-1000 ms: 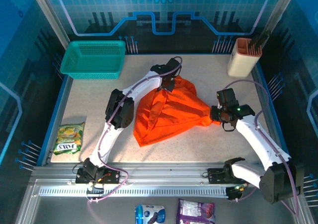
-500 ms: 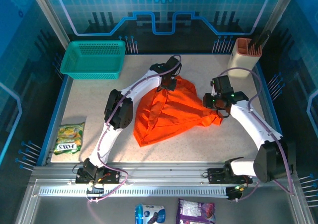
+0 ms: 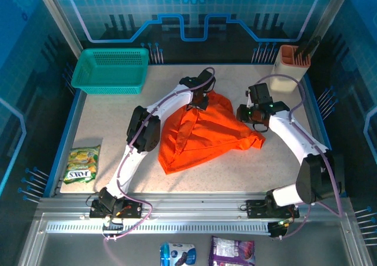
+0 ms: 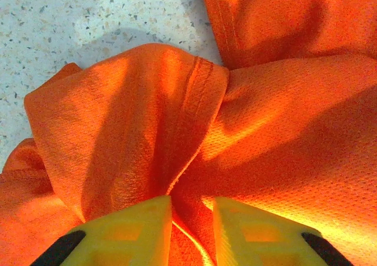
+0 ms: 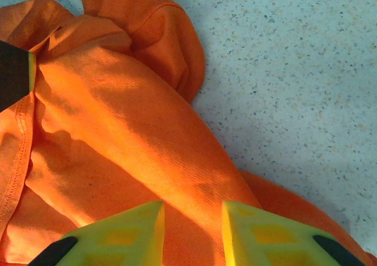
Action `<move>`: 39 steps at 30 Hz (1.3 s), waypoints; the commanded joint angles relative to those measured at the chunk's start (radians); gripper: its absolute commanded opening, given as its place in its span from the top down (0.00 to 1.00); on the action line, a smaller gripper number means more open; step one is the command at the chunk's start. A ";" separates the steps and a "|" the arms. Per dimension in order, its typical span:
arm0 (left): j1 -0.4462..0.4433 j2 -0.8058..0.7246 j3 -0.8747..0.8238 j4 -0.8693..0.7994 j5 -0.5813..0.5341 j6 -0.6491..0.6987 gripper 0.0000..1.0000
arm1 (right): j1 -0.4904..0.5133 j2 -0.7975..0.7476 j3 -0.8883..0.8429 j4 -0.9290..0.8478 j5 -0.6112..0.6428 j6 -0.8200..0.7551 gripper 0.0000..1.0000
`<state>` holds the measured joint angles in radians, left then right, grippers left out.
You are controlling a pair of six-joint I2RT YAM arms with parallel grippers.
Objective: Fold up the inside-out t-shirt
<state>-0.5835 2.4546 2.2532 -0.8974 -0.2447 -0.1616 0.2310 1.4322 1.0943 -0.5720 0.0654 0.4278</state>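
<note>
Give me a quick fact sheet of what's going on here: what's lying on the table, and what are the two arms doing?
Garment: orange-red t-shirt, crumpled in a rough triangle between the arms
Left end effector: part open just above the shirt's far edge
Right end effector: part open, hovering above the shirt's right side
Far-left corner: teal mesh basket
Near-left edge: yellow-green snack packet
Folding: not yet done

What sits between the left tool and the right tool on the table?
The orange t-shirt: in the top view its rumpled far edge spans the stretch from the left tool to the right tool.
</note>
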 commanded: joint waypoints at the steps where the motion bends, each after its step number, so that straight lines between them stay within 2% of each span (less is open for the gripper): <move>1: 0.012 0.023 0.032 -0.029 0.029 -0.030 0.75 | 0.019 0.045 0.053 0.027 -0.032 -0.017 0.69; 4: 0.019 0.029 0.031 -0.029 0.033 -0.036 0.75 | 0.022 0.104 0.090 0.040 -0.047 -0.024 0.69; 9: 0.021 0.038 0.037 -0.033 0.030 -0.030 0.64 | 0.022 0.235 0.183 0.065 -0.077 -0.051 0.67; 11: 0.022 0.045 0.043 -0.039 0.041 -0.032 0.65 | 0.023 0.304 0.232 0.074 -0.094 -0.063 0.64; 17: 0.027 0.049 0.039 -0.037 0.068 -0.035 0.84 | 0.025 0.512 0.404 0.056 -0.087 -0.093 0.47; 24: 0.042 0.014 0.029 -0.015 0.114 -0.044 1.00 | 0.025 0.717 0.584 -0.001 -0.065 -0.124 0.46; 27: 0.055 -0.015 0.019 0.003 0.143 -0.058 1.00 | 0.030 0.770 0.637 -0.012 -0.069 -0.130 0.56; 31: 0.077 -0.066 0.018 0.008 0.173 -0.070 1.00 | 0.037 0.777 0.709 -0.034 -0.029 -0.135 0.93; 32: 0.082 -0.083 0.017 0.009 0.177 -0.072 1.00 | 0.037 0.766 0.720 -0.035 -0.022 -0.136 0.99; 39: 0.189 -0.306 -0.069 0.075 0.299 -0.151 1.00 | 0.000 0.650 0.898 -0.103 -0.001 -0.160 1.00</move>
<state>-0.4465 2.2936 2.2143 -0.8719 -0.0338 -0.2539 0.2512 2.1891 1.8931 -0.6308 0.0418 0.2897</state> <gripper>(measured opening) 0.055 0.041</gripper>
